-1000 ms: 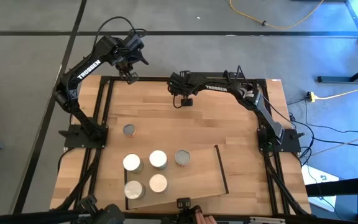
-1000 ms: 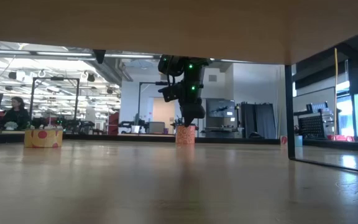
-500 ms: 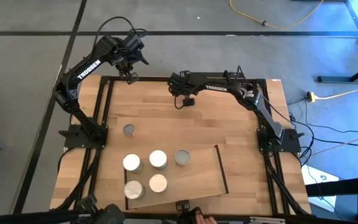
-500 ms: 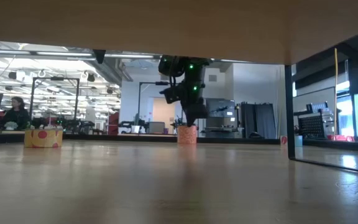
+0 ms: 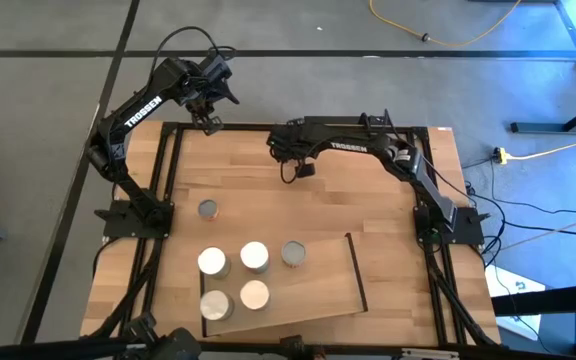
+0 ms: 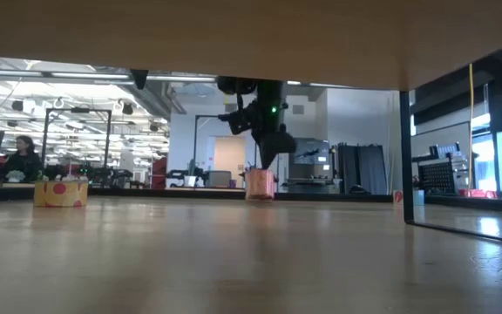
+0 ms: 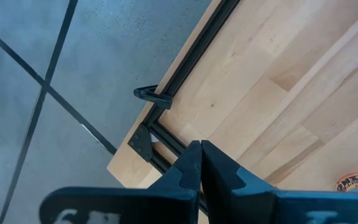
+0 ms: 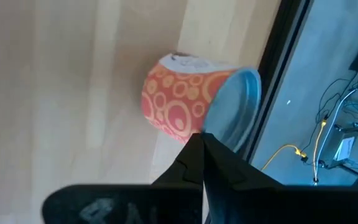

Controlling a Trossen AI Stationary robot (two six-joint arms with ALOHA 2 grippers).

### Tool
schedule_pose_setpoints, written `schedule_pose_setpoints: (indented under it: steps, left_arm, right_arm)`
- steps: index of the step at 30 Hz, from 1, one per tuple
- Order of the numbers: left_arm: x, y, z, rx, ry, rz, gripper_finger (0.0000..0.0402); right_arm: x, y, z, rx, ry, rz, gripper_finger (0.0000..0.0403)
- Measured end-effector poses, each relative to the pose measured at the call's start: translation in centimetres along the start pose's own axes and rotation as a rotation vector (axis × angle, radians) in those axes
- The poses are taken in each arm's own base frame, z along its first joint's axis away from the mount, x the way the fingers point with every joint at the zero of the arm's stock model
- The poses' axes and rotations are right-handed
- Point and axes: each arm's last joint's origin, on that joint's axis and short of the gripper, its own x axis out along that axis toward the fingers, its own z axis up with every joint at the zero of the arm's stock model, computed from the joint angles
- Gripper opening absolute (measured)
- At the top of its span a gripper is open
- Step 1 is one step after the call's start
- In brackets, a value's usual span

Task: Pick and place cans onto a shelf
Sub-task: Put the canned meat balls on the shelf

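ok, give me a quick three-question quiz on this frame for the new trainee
1. True or false: the left gripper is clamped on a can.
2. In the high view, how many cans show their round tops clear of both arms? A: four. B: six. C: nine.
3. Fill in: the orange can with the circle pattern sits just past the shut fingertips of the ___ gripper.

Key:
1. False. It is shut on nothing, off the table's far left corner.
2. B.
3. Right; the right gripper grips nothing.
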Motion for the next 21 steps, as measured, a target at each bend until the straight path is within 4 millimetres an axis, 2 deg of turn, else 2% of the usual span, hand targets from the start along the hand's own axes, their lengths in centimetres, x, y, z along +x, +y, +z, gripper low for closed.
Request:
schedule_pose_setpoints:
  steps: [15, 21]
  left_arm:
    - [0.0, 0.0, 0.1, -0.004, -0.013, -0.004, 0.0000]
    - [0.0, 0.0, 0.2, -0.008, -0.028, -0.023, 0.0000]
  right_arm:
    - [-5.5, 0.7, -1.5, 0.058, 0.027, 0.046, 0.0000]
    - [-6.4, 1.1, -2.0, 0.033, 0.048, 0.088, 0.0008]
